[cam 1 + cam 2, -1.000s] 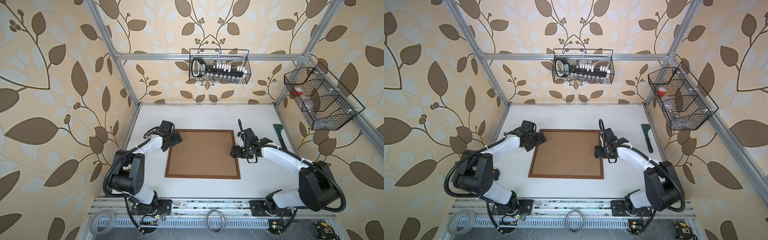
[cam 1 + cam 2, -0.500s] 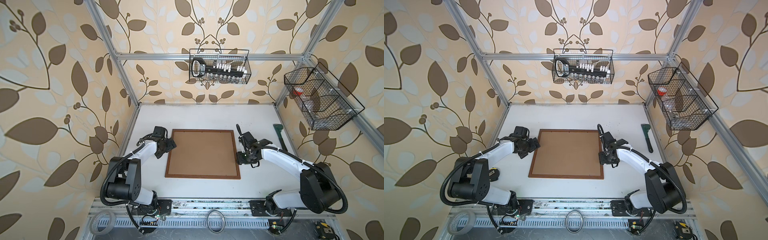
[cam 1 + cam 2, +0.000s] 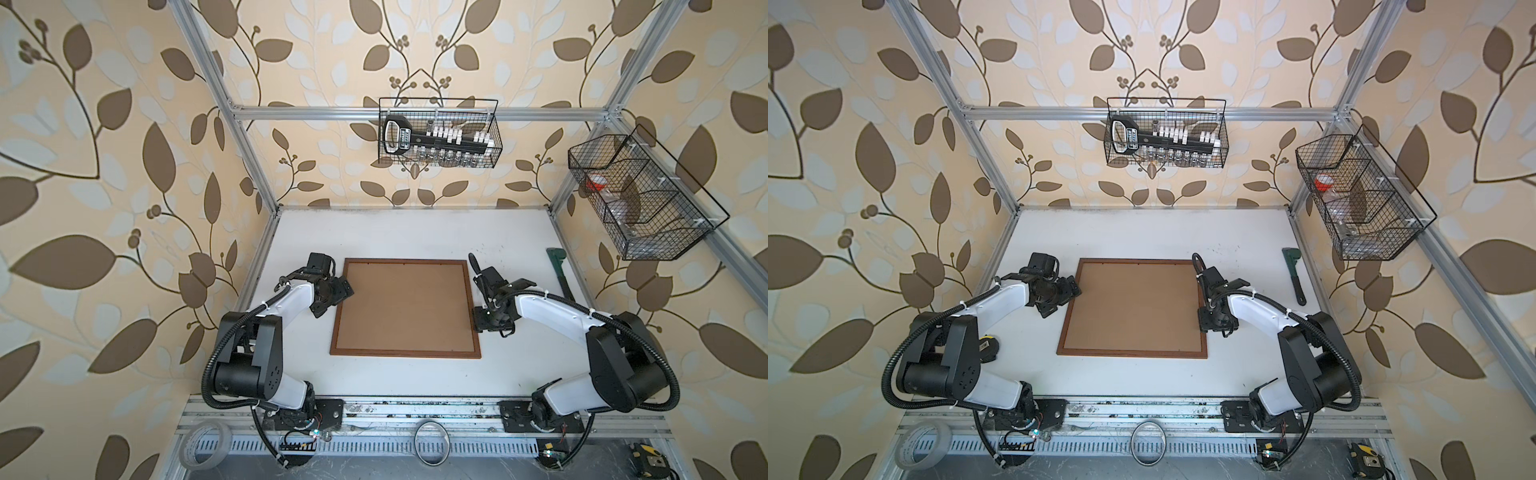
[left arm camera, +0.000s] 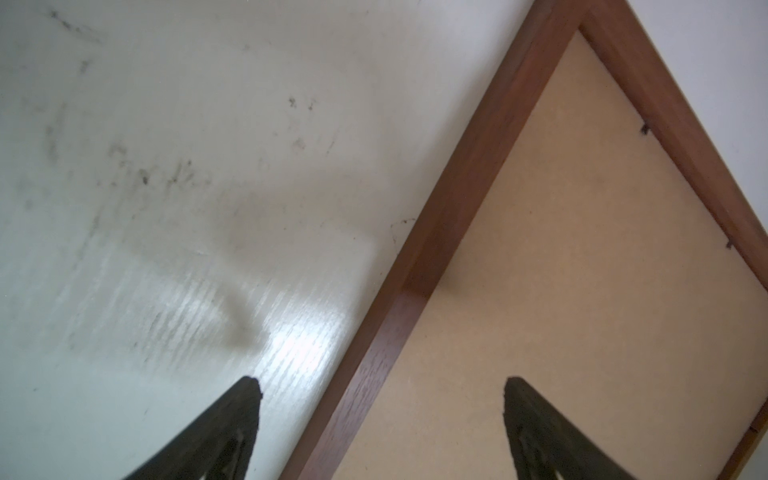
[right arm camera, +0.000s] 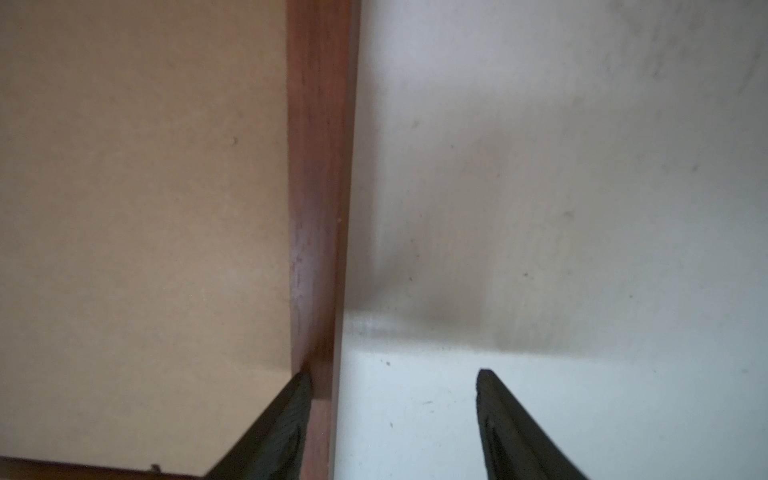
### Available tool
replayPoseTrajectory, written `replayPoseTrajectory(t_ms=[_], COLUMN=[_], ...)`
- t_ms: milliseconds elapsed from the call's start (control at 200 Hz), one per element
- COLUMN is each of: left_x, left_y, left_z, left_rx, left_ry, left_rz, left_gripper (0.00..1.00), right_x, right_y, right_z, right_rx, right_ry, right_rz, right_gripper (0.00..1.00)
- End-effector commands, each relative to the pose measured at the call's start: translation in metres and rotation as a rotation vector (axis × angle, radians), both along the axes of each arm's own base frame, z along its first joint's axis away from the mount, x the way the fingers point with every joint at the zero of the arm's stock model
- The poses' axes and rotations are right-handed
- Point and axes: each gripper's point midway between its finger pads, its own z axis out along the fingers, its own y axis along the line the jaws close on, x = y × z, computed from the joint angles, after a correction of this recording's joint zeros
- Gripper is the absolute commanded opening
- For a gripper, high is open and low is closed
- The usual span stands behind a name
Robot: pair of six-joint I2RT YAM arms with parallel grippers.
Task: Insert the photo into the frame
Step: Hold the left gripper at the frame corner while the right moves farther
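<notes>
Sensibly, left gripper (image 4: pixel 382 386) and right gripper (image 5: pixel 395 378), jaws apart, straddled opposite borders of the frame (image 3: pixel 405 261); the 2 likely needed to clamp evenly.

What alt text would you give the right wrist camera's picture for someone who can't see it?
The right gripper hangs open astride the reddish-brown wooden edge of the frame. One dark finger is on the side of the brown backing board, and the other is over the white table.
</notes>
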Motion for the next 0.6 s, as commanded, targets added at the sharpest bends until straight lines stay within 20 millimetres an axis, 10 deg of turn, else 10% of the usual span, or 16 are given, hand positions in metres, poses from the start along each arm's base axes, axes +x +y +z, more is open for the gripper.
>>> replayPoseTrajectory(t_ms=[0, 595], left_x=[-0.004, -0.005], left_y=[-0.003, -0.012], left_z=[-0.007, -0.013], left_rx=[-0.016, -0.073], left_ry=[0.029, 0.033], left_rz=[-0.001, 0.009], left_gripper=[0.92, 0.91], right_x=[-0.012, -0.015], right_y=[0.002, 0.022], right_z=[-0.016, -0.018], right_rx=[-0.012, -0.005], right_ry=[0.056, 0.061], right_rz=[0.014, 0.030], right_gripper=[0.64, 0.64])
